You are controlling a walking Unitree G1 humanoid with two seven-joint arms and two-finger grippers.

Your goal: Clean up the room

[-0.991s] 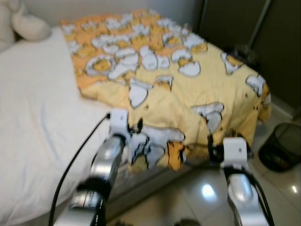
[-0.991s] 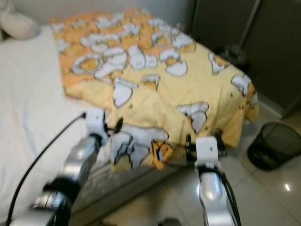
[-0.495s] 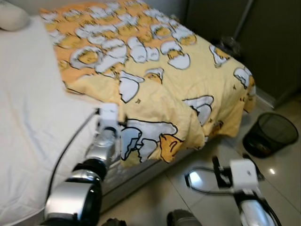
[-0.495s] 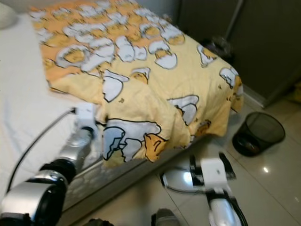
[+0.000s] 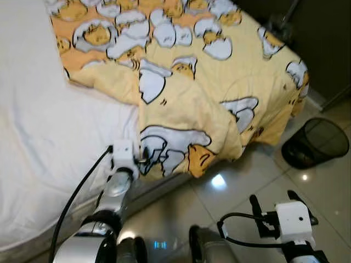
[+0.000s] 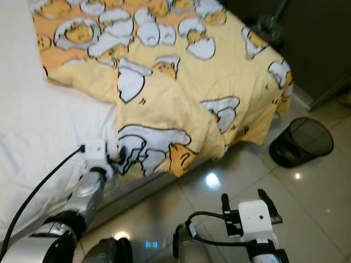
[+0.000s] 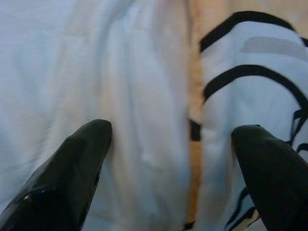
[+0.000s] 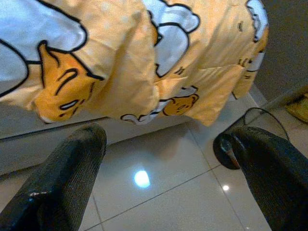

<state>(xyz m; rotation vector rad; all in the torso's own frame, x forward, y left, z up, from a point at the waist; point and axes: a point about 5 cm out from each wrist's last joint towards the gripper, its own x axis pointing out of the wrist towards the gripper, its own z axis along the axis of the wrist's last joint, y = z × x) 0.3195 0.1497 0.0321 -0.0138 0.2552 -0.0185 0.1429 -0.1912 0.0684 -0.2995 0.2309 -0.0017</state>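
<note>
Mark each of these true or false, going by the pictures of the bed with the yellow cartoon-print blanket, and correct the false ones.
1. The yellow cartoon-print blanket covers the whole bed. False: the white sheet lies bare on the robot's left side.
2. The left gripper is open at the blanket's edge. True: one of its fingers is over the sheet, the other over the blanket.
3. The black mesh wastebasket stands on the bed. False: it stands on the tiled floor beside the bed's foot corner.
4. The right gripper holds a blanket corner. False: it is open and empty, over the floor.
5. A blanket corner hangs over the bed's side towards the floor. True.
</note>
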